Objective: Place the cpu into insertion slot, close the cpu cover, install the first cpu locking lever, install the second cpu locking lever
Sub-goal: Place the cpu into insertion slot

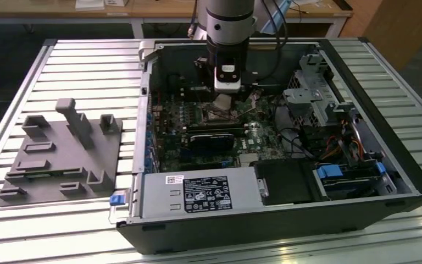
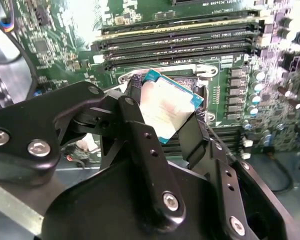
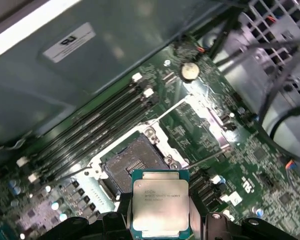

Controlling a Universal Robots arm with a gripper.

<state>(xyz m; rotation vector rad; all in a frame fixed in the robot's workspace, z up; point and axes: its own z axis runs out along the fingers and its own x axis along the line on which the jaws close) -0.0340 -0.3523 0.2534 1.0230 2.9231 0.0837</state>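
exterior, arm: the gripper (image 1: 224,103) hangs straight down inside the open computer case (image 1: 270,225), over the middle of the motherboard (image 1: 168,118). My guess is that's simply where the socket lives.
exterior, chip: a pale tab under the claw looks like the cpu (image 1: 223,102). I can't tell how high off the board it is.
second wrist view, claw: two black fingers (image 2: 140,137) pinch the cpu (image 2: 165,107) by opposite edges, probably so nothing touches its contact side.
second wrist view, pointing: one teal corner aims at the long memory slots (image 2: 180,45), and the chip looks tilted against the board, not flat.
first wrist view, slot: the insertion slot (image 3: 132,162) is bare, just beyond the chip.
first wrist view, cover: the cpu cover (image 3: 205,117) is flipped back and a locking lever (image 3: 205,159) is swung free, so the way in is open.
first wrist view, axis: the chip is near enough square, so there's no real long axis. The metal face is toward the camera, and its edges look a bit twisted against the slot's.
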